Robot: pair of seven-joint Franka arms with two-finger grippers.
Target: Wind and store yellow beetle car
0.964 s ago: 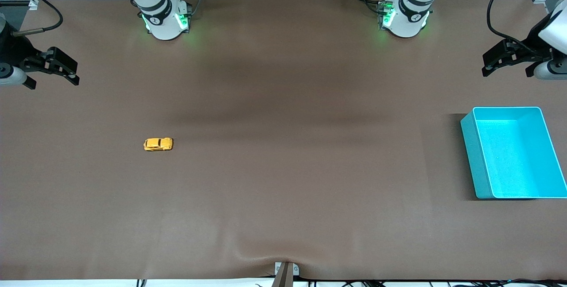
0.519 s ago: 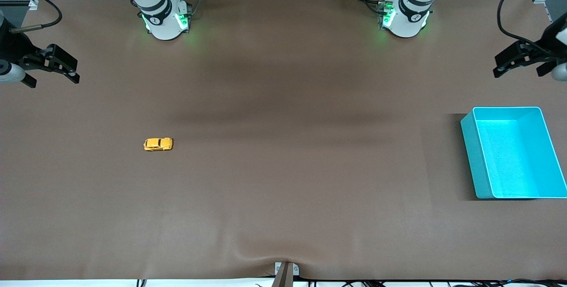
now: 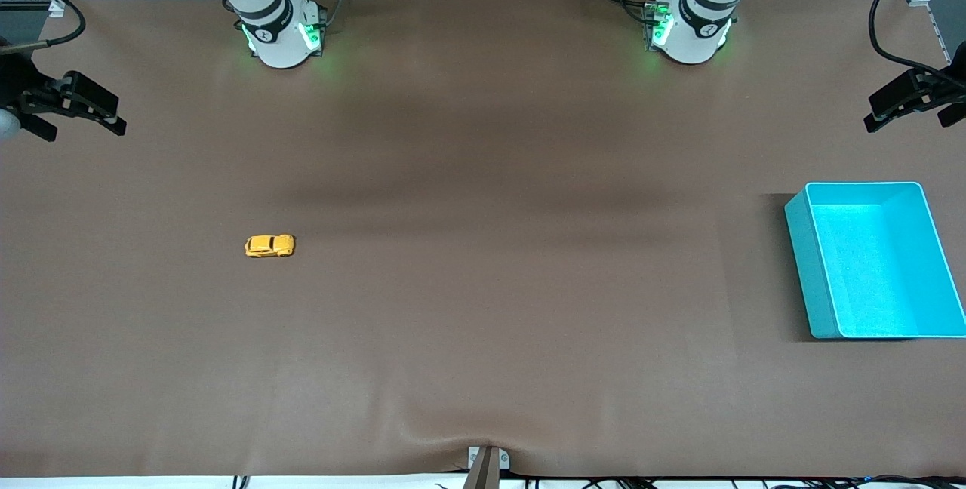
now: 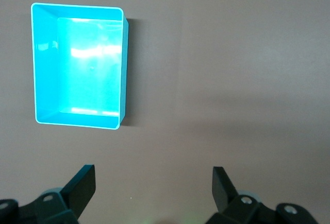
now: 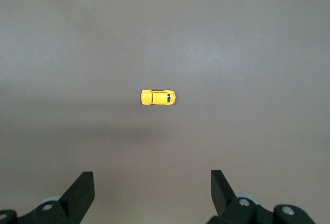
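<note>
Both tools have drifted outward since a second ago, each sliding closer to its own edge of the front view, while the car and the bin have not shifted. Starting at the upper left of the front view, you see the right tool [image 3: 113, 115] hanging over the brown worktop [image 3: 483, 308] at the right arm's end, its black fingers spread wide with nothing between them. Lower and a little further in, at the left-centre of that view, the yellow beetle car [image 3: 269, 246] sits on its wheels on the worktop, well apart from everything else and nearer to the front camera than the white base of the right arm [image 3: 281, 36]. Your right wrist view looks straight down on the car, which lies lengthwise across that picture, clear of the two spread fingertips [image 5: 82, 188]. Moving on, the white base of the left arm [image 3: 690, 32] stands at the upper right-centre. At the right edge, the turquoise bin [image 3: 800, 262] rests on the worktop with nothing visible inside it. Above it in the upper right corner, the left tool [image 3: 879, 115] hangs over the worktop, fingers likewise spread and holding nothing; the left wrist view shows the bin beyond its open fingertips [image 4: 85, 183].
</note>
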